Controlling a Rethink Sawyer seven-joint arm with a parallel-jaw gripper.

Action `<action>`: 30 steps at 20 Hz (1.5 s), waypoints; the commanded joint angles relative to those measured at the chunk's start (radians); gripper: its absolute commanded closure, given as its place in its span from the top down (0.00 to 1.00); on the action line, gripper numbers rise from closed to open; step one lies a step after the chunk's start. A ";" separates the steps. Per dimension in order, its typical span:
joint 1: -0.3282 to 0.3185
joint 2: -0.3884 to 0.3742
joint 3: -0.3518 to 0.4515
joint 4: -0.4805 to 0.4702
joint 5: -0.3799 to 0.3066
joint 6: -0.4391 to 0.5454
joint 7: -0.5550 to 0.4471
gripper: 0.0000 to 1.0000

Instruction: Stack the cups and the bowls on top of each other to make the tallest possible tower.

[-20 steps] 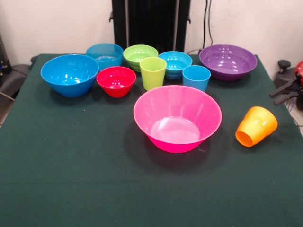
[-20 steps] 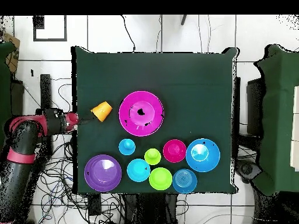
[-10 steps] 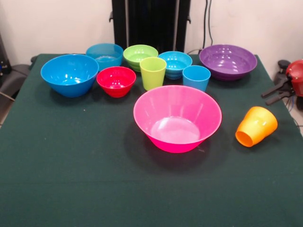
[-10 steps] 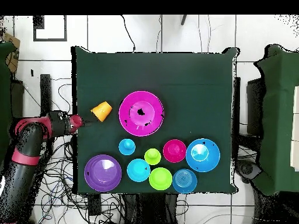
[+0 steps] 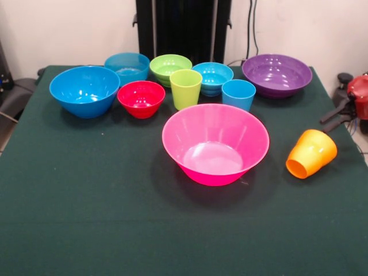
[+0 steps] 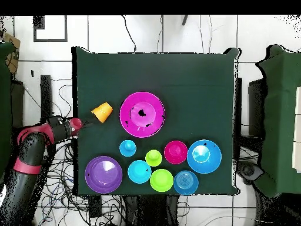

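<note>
The huge pink bowl (image 5: 215, 144) (image 6: 142, 114) stands upright mid-table. An orange cup (image 5: 311, 153) (image 6: 102, 112) lies on its side beside it. Behind stand the light blue cup (image 5: 238, 94), lime green cup (image 5: 186, 88), small red bowl (image 5: 141, 98), large blue bowl (image 5: 84, 91), small blue bowl (image 5: 127, 66), lime green bowl (image 5: 170, 68), ribbed cyan bowl (image 5: 213, 77) and purple bowl (image 5: 276, 75). Each piece sits on its own; no tower stands. My gripper (image 5: 324, 125) (image 6: 86, 123) hovers open and empty at the table's edge, just beyond the orange cup.
A dark green cloth (image 5: 86, 218) covers the table. The red arm (image 6: 32, 150) bends in from off the table's side, over loose cables on the floor. A black pedestal column (image 5: 183, 29) rises behind the row of bowls.
The arm has swung along the table's side, and the gripper has edged in toward the orange cup and dipped slightly. No cup or bowl has moved.
</note>
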 commanded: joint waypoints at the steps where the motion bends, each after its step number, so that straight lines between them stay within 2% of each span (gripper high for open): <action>1: 0.042 -0.029 0.200 -0.026 -0.103 -0.194 -0.172 1.00; 19: 0.042 -0.050 0.330 0.030 -0.290 -0.345 -0.131 1.00; 30: -0.006 -0.025 0.304 -0.028 -0.355 -0.336 -0.059 1.00</action>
